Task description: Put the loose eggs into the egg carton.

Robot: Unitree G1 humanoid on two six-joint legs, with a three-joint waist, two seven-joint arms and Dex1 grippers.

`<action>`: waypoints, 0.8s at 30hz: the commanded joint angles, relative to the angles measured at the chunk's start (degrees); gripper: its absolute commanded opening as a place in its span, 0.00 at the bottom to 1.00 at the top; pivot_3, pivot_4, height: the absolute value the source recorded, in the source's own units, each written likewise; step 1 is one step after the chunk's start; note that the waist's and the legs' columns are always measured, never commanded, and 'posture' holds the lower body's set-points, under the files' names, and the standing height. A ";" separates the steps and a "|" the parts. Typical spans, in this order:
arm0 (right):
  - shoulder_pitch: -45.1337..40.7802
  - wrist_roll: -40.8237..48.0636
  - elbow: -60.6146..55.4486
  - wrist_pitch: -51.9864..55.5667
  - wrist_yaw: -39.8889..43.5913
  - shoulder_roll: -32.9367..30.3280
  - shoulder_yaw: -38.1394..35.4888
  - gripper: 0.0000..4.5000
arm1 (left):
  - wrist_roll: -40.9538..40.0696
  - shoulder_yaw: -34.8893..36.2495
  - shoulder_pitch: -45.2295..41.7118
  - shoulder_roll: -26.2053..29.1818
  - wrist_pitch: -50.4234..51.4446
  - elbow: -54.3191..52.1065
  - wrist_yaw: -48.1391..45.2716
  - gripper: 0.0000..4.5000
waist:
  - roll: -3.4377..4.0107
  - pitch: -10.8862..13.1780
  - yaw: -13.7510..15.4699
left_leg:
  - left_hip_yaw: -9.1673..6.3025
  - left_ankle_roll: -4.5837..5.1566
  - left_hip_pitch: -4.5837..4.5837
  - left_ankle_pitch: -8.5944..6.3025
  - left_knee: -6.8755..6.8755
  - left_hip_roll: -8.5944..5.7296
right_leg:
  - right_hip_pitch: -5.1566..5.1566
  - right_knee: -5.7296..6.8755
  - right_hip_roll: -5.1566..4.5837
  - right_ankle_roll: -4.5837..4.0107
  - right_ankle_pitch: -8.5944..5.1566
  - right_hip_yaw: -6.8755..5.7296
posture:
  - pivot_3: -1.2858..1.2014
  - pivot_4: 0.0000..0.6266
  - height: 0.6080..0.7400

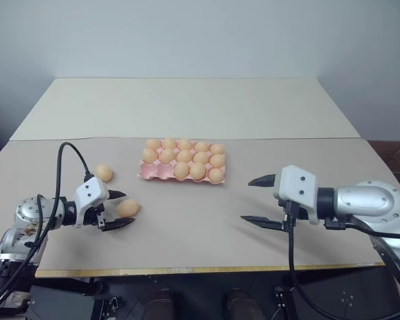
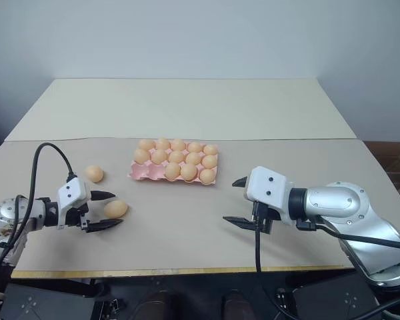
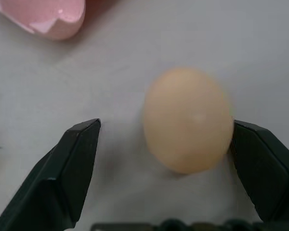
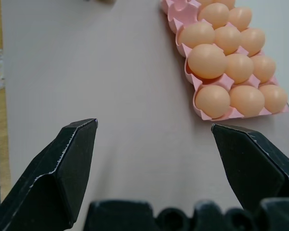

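The beige table (image 1: 187, 227) stands before a pale wall, with the pink egg carton (image 1: 149, 172) near its middle, two front-left cups unfilled. The right gripper (image 1: 257, 200) hangs wide apart over bare tabletop. The left gripper (image 1: 117, 209) brackets one of the loose eggs (image 1: 127, 208), one finger (image 3: 265, 173) touching it, the other apart; another egg (image 1: 104, 173) lies near the carton.

Egg carton (image 1: 149, 171): flat pink moulded tray, three rows of five cups, flat on the tabletop (image 1: 207, 233). Thirteen cups hold pale orange-tan eggs; the two near-row cups at its left end are bare. It lies ahead of the right gripper (image 1: 258, 199), whose jaws stand wide, well apart from it.

Loose eggs: two on the tabletop. One (image 1: 127, 208), smooth oval on its side, sits between the left gripper (image 1: 120, 209) jaws, touching one jaw, gap to the other. Second egg (image 1: 104, 173) lies just beyond those jaws, beside the carton's bare end.
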 commanded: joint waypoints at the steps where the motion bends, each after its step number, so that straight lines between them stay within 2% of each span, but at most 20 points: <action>1: -1.19 -0.06 -0.40 0.65 -0.99 -0.54 -1.29 0.98 | 0.45 -0.29 -0.15 0.59 -1.02 0.23 -0.47 0.73 | 0.00 0.00 0.00 | 0.00 0.00 0.00 0.00 0.00 0.00 | 0.00 0.00 0.00 0.00 0.00 0.00 | 0.52 0.24 1.00; 5: -1.26 -0.12 -0.14 0.62 -1.14 -0.65 -1.06 0.98 | 0.15 0.07 -0.08 -0.49 -1.69 0.76 0.29 0.43 | 0.00 0.00 0.00 | 0.00 0.00 0.01 0.00 0.00 0.00 | 0.00 0.01 0.00 0.00 0.00 0.00 | 0.52 0.24 1.00; 7: -1.27 -0.12 -0.14 0.54 -1.22 -0.56 -1.03 0.98 | 0.32 0.42 0.06 -0.81 -2.29 0.55 1.13 0.33 | 0.00 0.00 0.00 | -0.01 0.00 0.02 0.00 0.00 0.00 | 0.02 0.02 0.00 0.00 0.00 0.00 | 0.52 0.24 1.00; 12: -1.49 -0.24 -0.27 0.37 -1.76 -0.33 -0.80 0.98 | -5.77 3.59 -0.43 -1.58 -0.15 -2.39 -1.00 0.33 | 0.00 0.00 0.03 | -0.02 0.00 0.00 0.00 0.02 0.00 | 0.02 0.01 -0.01 0.00 0.00 -0.01 | 0.52 0.24 1.00; 17: -1.98 -0.69 -0.28 0.21 -2.83 0.25 -0.40 0.98 | -12.41 5.71 -4.85 -3.78 4.25 -4.47 -1.12 0.33 | 0.00 0.00 0.12 | -0.09 0.00 -0.07 0.00 0.07 0.00 | 0.01 0.01 -0.02 0.01 0.00 -0.10 | 0.52 0.24 1.00; 24: -3.07 0.07 -2.52 2.01 -5.03 0.86 -0.92 0.98 | -10.59 2.92 -16.06 -10.24 4.23 2.28 2.30 0.33 | -0.01 -0.01 0.33 | -0.12 0.00 -0.09 0.00 0.12 -0.06 | 0.05 0.00 -0.01 0.04 0.02 -0.11 | 0.52 0.24 1.00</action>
